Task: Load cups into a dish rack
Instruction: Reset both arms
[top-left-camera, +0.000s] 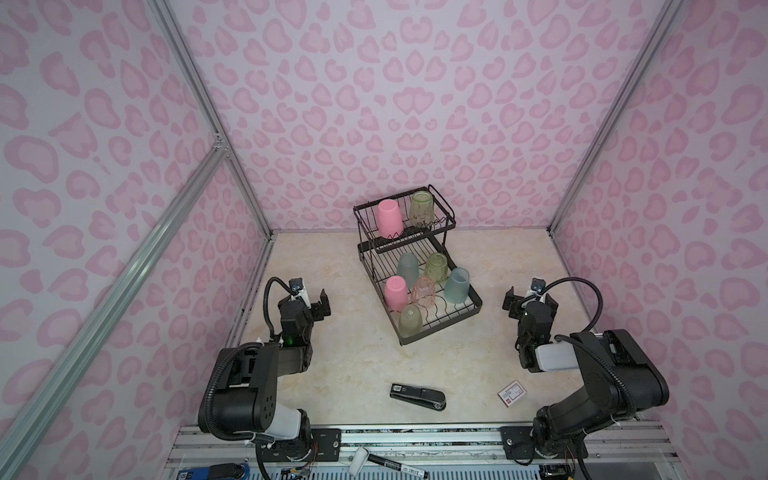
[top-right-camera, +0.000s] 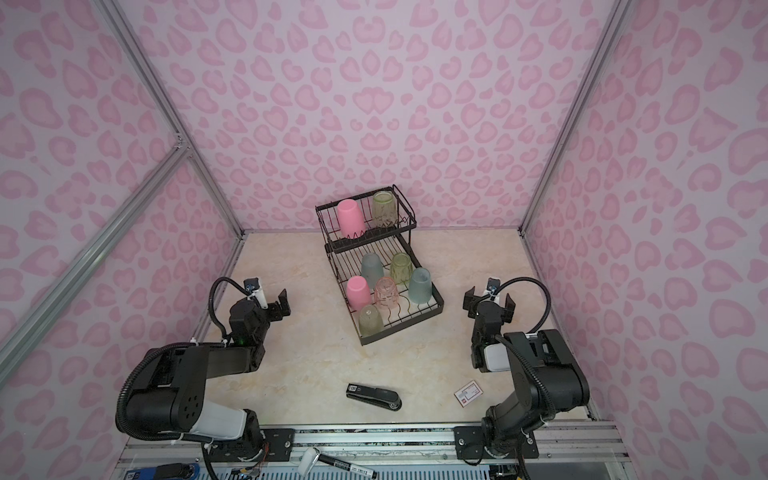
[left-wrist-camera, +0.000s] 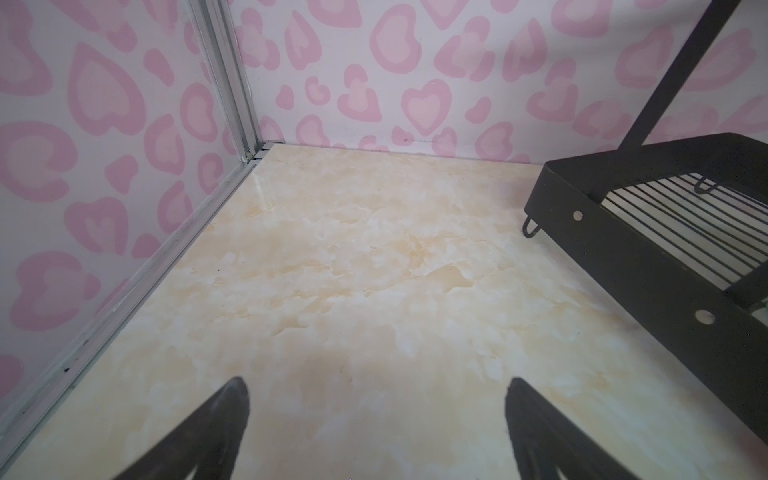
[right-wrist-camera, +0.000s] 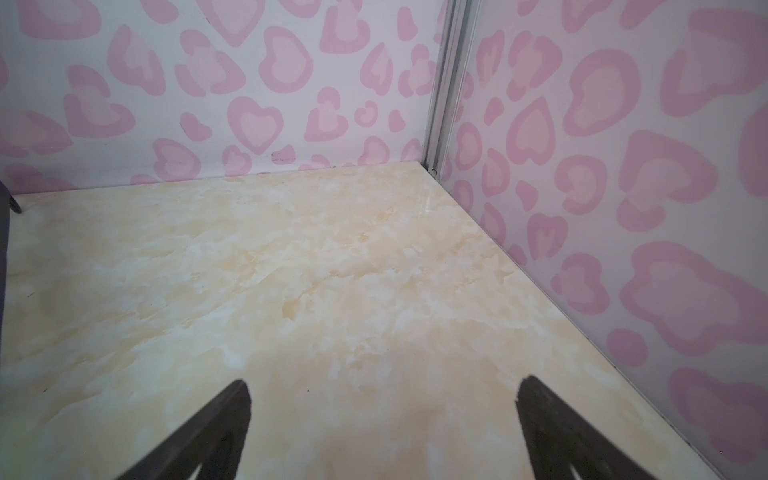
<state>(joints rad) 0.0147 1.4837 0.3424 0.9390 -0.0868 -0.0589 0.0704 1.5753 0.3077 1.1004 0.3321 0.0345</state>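
Top views, both: the dish rack (top-left-camera: 441, 327) stands mid-table toward the back wall, and we count eight cups (top-left-camera: 424, 293) in it. Two sit in the raised basket, an opaque pink one beside a yellow-green one. Six stand in the lower tray: two teal, two green-tinted, one opaque pink and one clear ribbed pink, all apparently mouth-down. We find no cup on the tabletop (top-left-camera: 353, 353); only a black stapler (top-left-camera: 417, 397) and a small white card or box (top-left-camera: 512, 392) lie near the front edge, well apart from the rack. The left gripper (left-wrist-camera: 376, 380) and the right gripper (right-wrist-camera: 384, 380) hang either side of the rack, clear of it. In the wrist views the jaws of each stand wide with only bare marble between them. Our judgement: loading looks complete, with nothing visible left to pick. One caveat is that the front yellow-green cup sits close to the tray's near corner.
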